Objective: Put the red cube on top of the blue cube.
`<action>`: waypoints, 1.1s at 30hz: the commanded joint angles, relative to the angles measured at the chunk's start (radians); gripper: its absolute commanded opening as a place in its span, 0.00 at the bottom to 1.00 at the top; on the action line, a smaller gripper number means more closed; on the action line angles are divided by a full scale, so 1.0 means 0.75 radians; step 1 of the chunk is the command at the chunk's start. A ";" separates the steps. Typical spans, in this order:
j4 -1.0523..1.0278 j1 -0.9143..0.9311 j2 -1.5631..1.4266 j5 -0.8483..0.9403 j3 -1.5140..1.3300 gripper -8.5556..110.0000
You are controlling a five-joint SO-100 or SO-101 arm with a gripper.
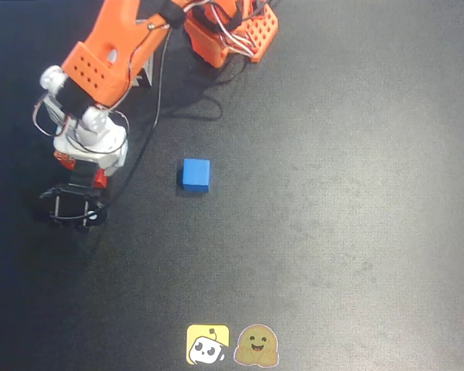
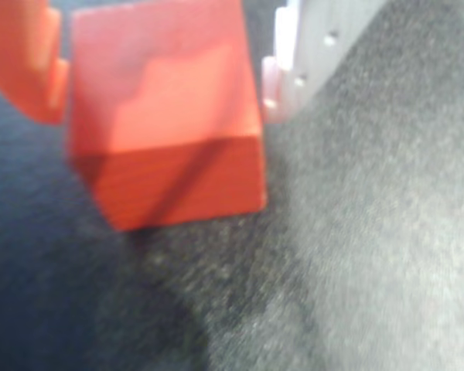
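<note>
The gripper point(image 2: 166, 100) pinches the red cube point(image 2: 170, 131), which fills the upper left of the wrist view: an orange finger point(image 2: 23, 58) sits against the cube's left face and a white finger point(image 2: 309, 54) stands just beside its right face. The cube's lower edge sits at or barely above the dark bench point(image 2: 371, 255), with its shadow directly underneath; the blur does not show which.

In the overhead view the gripper point(image 1: 81, 174) is at the end of the orange arm point(image 1: 100, 62) on the left side of the bench, and only a sliver of the red cube point(image 1: 99, 178) shows under the white wrist housing.

The blue cube point(image 1: 196, 175) stands alone to the right of the gripper in the overhead view, well apart from it and resting flat on the bench. Nearer the bottom edge of that view, far from the gripper, lie a yellow sticker point(image 1: 208, 344) and a brown smiling sticker point(image 1: 256, 345).

The red cube looks stiff, light and matte, so a squeeze on two opposite flat faces should hold it without crushing or slipping. The grip appears to be high on the faces, leaving the underside free to land squarely on the blue cube. A light blue cube could be nudged aside if the landing is off centre.
</note>
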State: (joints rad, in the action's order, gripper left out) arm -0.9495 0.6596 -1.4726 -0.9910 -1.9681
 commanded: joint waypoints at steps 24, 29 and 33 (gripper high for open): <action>0.004 0.020 -0.088 -0.092 -0.012 0.17; -0.088 0.012 -0.153 -0.129 0.035 0.17; -0.149 0.006 -0.207 -0.143 0.078 0.17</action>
State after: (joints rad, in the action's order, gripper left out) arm -1.0370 0.6657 -1.5432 -1.0845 -1.9788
